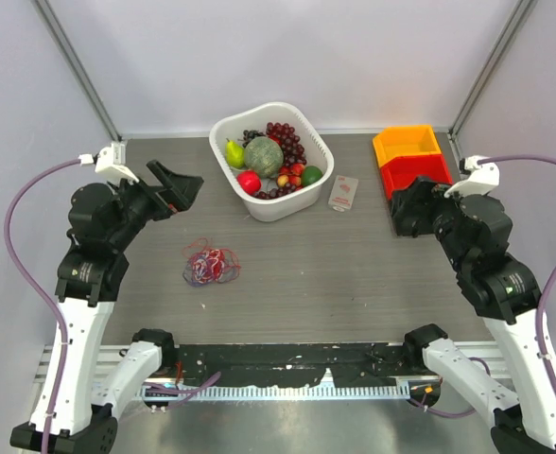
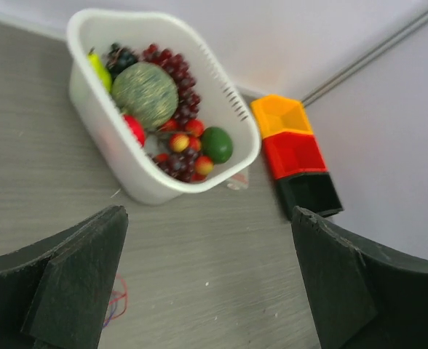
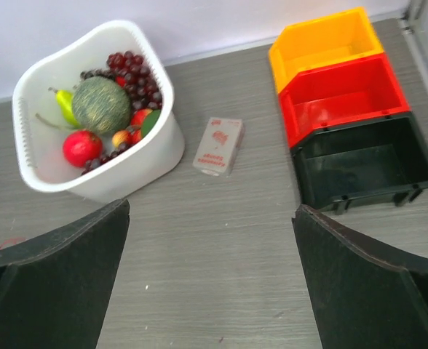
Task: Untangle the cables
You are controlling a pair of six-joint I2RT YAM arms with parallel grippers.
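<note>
The cables (image 1: 210,265) are a small tangled bunch of red, purple-blue and white wires lying on the grey table, left of centre. My left gripper (image 1: 179,186) is open and empty, raised behind and to the left of the bunch. In the left wrist view (image 2: 210,276) its jaws stand wide apart, and only a red and blue edge of the cables (image 2: 117,302) shows beside the left finger. My right gripper (image 1: 406,203) is open and empty at the right of the table, far from the cables. In the right wrist view (image 3: 210,280) there is only bare table between its jaws.
A white fruit basket (image 1: 223,130) stands at the back centre, also in the wrist views (image 2: 83,87) (image 3: 25,138). A small card box (image 1: 343,193) lies to its right. Orange (image 1: 406,144), red (image 1: 415,170) and black (image 3: 363,156) bins sit at the back right.
</note>
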